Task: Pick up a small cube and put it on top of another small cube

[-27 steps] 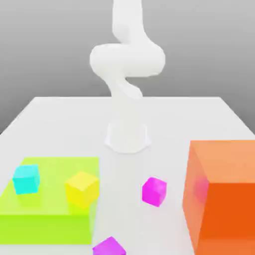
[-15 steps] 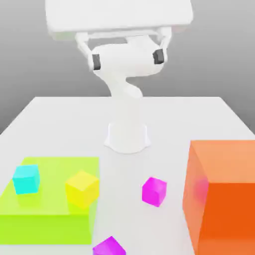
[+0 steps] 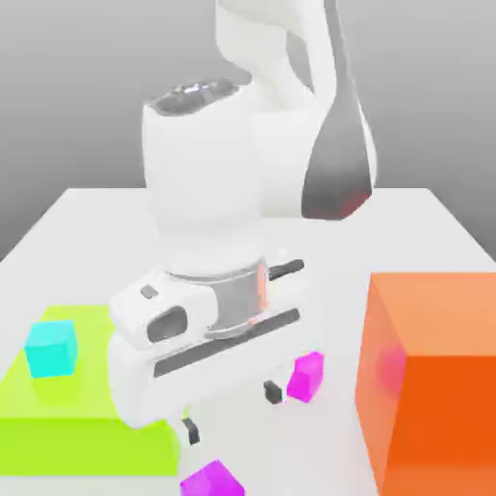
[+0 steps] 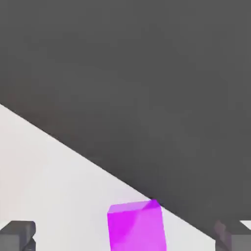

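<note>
**Pincer low over the near edge, spread wide**

Pincer [image 3: 232, 412] of the white arm hangs close above the white surface [image 3: 87, 232], its two dark fingertips [image 3: 274, 391] set well apart with nothing between them, so it is released. From the exterior view the bulky white hand covers the middle of the scene.

A small magenta cube [image 3: 306, 376] sits on the surface just beside the fingertip on the exterior view's right, partly hidden by the hand. A second small magenta cube [image 3: 212, 480] lies nearer the front edge, below the pincer in that view; in the hand view one magenta cube [image 4: 136, 226] stands between the two grey fingertips [image 4: 17, 235], right at the surface's edge.

On the exterior view's left a small cyan cube [image 3: 50, 349] rests on a flat lime-green block [image 3: 58, 417]. On the exterior view's right stands a large translucent orange block [image 3: 436, 378], well apart from the cyan cube.
</note>
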You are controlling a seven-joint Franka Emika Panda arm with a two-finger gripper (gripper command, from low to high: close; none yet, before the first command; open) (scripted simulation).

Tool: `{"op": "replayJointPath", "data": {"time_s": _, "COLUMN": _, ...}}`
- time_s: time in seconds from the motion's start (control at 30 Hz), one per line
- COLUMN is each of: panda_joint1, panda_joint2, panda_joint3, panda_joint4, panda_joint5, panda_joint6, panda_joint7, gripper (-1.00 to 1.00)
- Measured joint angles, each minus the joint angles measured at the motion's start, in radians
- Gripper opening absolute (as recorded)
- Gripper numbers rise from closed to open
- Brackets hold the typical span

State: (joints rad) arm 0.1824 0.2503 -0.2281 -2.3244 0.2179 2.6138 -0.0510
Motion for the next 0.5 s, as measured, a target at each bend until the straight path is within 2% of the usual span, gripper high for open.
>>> {"op": "replayJointPath", "data": {"time_s": 0.07, "panda_joint1": -0.002, "panda_joint2": 0.060, "panda_joint3": -0.007, "panda_joint4": -0.004, "panda_joint5": -0.032, "panda_joint6": 0.027, "panda_joint7": -0.024, "gripper": 0.00}}
{"op": "replayJointPath", "data": {"time_s": 0.2, "panda_joint1": -0.038, "panda_joint2": 0.203, "panda_joint3": 0.035, "panda_joint4": 0.020, "panda_joint5": -0.001, "panda_joint6": 0.131, "panda_joint7": -0.068, "gripper": 0.00}}
{"op": "replayJointPath", "data": {"time_s": 0.23, "panda_joint1": -0.050, "panda_joint2": 0.235, "panda_joint3": 0.049, "panda_joint4": 0.027, "panda_joint5": 0.011, "panda_joint6": 0.155, "panda_joint7": -0.078, "gripper": -1.00}}
{"op": "replayJointPath", "data": {"time_s": 0.5, "panda_joint1": -0.044, "panda_joint2": 0.215, "panda_joint3": 0.041, "panda_joint4": 0.023, "panda_joint5": 0.001, "panda_joint6": 0.138, "panda_joint7": -0.071, "gripper": -1.00}}
